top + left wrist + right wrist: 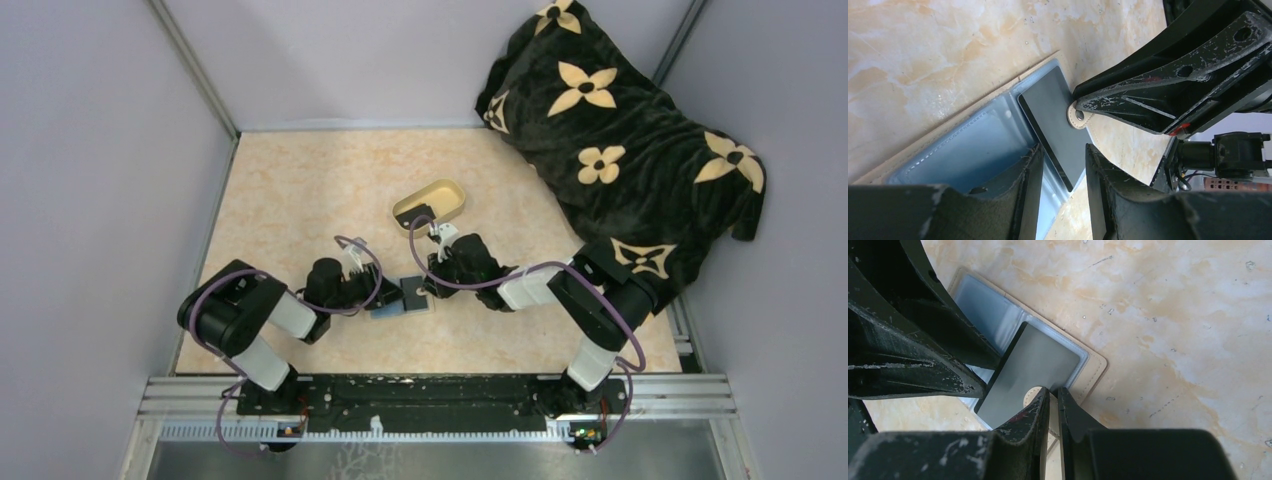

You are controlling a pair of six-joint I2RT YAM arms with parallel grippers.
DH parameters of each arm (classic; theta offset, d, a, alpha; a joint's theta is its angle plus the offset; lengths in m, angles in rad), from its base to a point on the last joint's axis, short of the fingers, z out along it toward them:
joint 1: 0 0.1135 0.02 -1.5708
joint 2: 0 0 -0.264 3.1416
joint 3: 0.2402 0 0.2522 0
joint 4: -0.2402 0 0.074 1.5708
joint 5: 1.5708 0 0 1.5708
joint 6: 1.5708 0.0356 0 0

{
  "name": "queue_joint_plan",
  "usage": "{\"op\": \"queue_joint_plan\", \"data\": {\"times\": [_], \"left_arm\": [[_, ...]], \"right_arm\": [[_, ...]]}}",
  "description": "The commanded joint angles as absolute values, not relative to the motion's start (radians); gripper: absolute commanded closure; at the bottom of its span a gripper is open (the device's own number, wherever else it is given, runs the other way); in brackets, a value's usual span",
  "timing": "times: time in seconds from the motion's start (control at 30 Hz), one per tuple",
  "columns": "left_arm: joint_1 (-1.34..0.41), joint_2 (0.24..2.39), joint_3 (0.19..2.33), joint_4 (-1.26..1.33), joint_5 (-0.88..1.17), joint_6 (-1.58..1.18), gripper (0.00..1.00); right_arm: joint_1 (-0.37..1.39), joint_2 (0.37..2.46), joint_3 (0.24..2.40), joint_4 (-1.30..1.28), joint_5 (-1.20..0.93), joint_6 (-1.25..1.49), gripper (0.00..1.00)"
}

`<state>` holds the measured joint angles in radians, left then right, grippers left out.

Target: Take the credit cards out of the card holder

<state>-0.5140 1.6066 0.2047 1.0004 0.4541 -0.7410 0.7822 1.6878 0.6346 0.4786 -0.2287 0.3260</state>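
The card holder [392, 306] lies open on the table, blue-grey faces up [968, 145], tan edge showing [1093, 372]. One black credit card [1050, 117] sticks out slantwise from its right face; it also shows in the right wrist view [1035, 365]. My left gripper [1063, 165] is open, its jaws either side of the card's near corner, one finger [1030, 175] over the left face. My right gripper [1054, 392] is shut on the holder's tan closing tab [1078, 116]. Another black card [418, 212] lies in the oval dish [452, 192].
The cream-yellow dish stands just beyond the grippers, mid-table. A black blanket with tan flower shapes [620, 150] is heaped at the back right. Grey walls close the left, back and right sides. The two grippers [385, 298] [428, 288] sit close together over the holder.
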Motion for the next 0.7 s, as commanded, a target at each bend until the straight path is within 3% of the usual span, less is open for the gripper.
{"op": "queue_joint_plan", "data": {"times": [0.0, 0.47, 0.67], "left_arm": [[-0.516, 1.685, 0.181, 1.15, 0.488, -0.828, 0.57], [-0.516, 1.796, 0.171, 1.341, 0.444, -1.021, 0.68], [-0.517, 1.879, 0.17, 1.448, 0.464, -1.065, 0.89]], "right_arm": [[0.789, 1.682, 0.622, 0.487, -0.246, 0.332, 0.88], [0.789, 1.684, 0.598, 0.516, -0.257, 0.346, 0.88], [0.788, 1.687, 0.59, 0.524, -0.257, 0.349, 0.88]]}}
